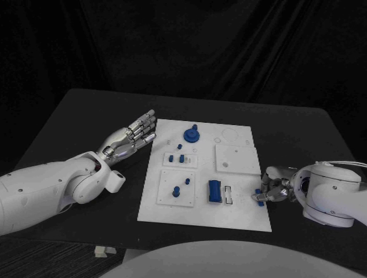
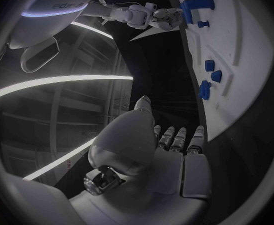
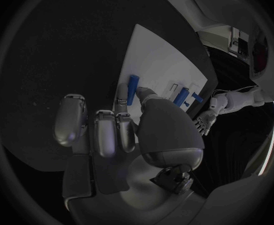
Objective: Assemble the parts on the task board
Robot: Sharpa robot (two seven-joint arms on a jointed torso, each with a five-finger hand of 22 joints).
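Observation:
The white task board [image 1: 243,136] lies in the middle of the black table. On it stand a blue round knob [image 1: 192,135], small blue pieces [image 1: 178,156], blue pegs [image 1: 181,186] and a blue block [image 1: 214,191]. My right hand [image 1: 273,188] is at the board's right edge and is closing over a small blue peg [image 3: 132,89], well above the board's surface [image 3: 162,60]. My left hand [image 1: 131,138] hovers with fingers stretched out beside the board's left edge [image 2: 237,60], holding nothing. The left wrist view also shows blue pieces [image 2: 204,89] and my right hand [image 2: 156,16].
A raised white square plate [image 1: 236,157] sits on the board's right half, and a white slotted piece [image 1: 228,194] lies next to the blue block. Two small pale bits [image 1: 105,251] lie below the table's front left corner. Bare table [image 1: 300,133] surrounds the board.

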